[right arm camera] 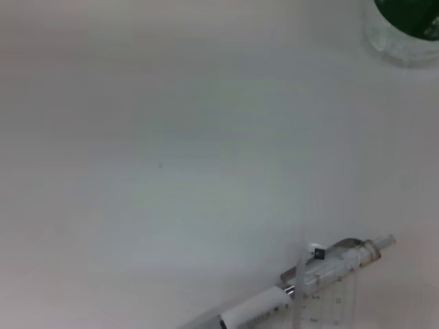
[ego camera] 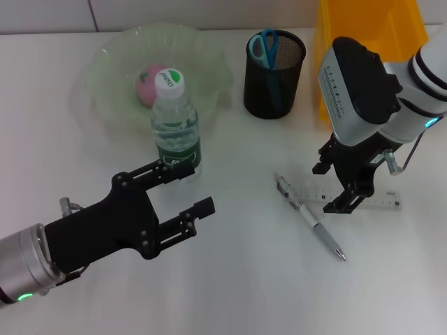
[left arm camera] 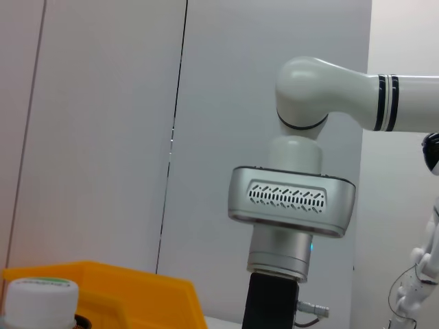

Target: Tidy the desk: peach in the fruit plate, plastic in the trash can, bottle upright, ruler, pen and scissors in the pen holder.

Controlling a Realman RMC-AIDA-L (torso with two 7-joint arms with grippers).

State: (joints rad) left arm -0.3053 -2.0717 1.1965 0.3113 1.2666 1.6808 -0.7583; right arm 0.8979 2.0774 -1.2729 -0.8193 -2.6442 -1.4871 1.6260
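Note:
The pink peach [ego camera: 149,84] lies in the pale green fruit plate [ego camera: 112,63]. In front of the plate the bottle [ego camera: 175,122] stands upright, white cap on top; its cap [left arm camera: 41,298] shows in the left wrist view. My left gripper [ego camera: 201,186] is open just in front of and beside the bottle, not touching it. The black mesh pen holder [ego camera: 274,73] holds the blue-handled scissors [ego camera: 264,45]. The clear ruler [ego camera: 383,204] and the pen [ego camera: 311,222] lie on the desk. My right gripper [ego camera: 334,187] hangs open right over the ruler. Plastic is in view.
The orange trash can [ego camera: 370,35] stands at the back right, behind my right arm [left arm camera: 295,205]. The right wrist view shows the pen [right arm camera: 295,291] lying across the ruler [right arm camera: 333,301], with the bottle's base [right arm camera: 408,27] farther off.

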